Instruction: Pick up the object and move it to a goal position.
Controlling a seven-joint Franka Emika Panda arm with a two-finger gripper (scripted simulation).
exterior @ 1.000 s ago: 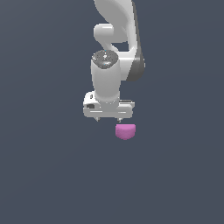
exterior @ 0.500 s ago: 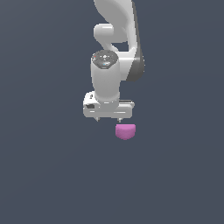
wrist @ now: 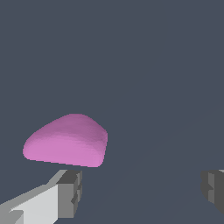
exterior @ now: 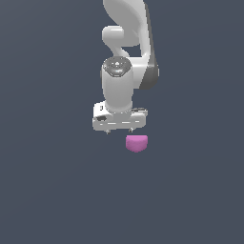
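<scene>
The white arm reaches down from the top of the exterior view and ends in a broad white tool, which points straight down at a plain, dark grey-blue desk.

Tool state: the jaws stand wide apart. In the wrist view one grey-tipped finger sits at one edge of the frame and the other finger at the opposite edge, with only bare surface between them. Nothing is gripped.

Object position: the pink-magenta object lies just below the tool's body in the exterior view, offset toward the exterior view's right end of that body. It is narrower than the tool. Its top edge reads as flat and its lower edge as rounded. In the wrist view the object appears as a smooth, matte lump with a domed upper surface and a flatter underside.

Relation of object to tool: the object lies beyond the tip of one finger rather than in the centre of the gap. It is close to that fingertip, but whether the two touch cannot be confirmed from these angles. The other finger is well apart from it.
</scene>
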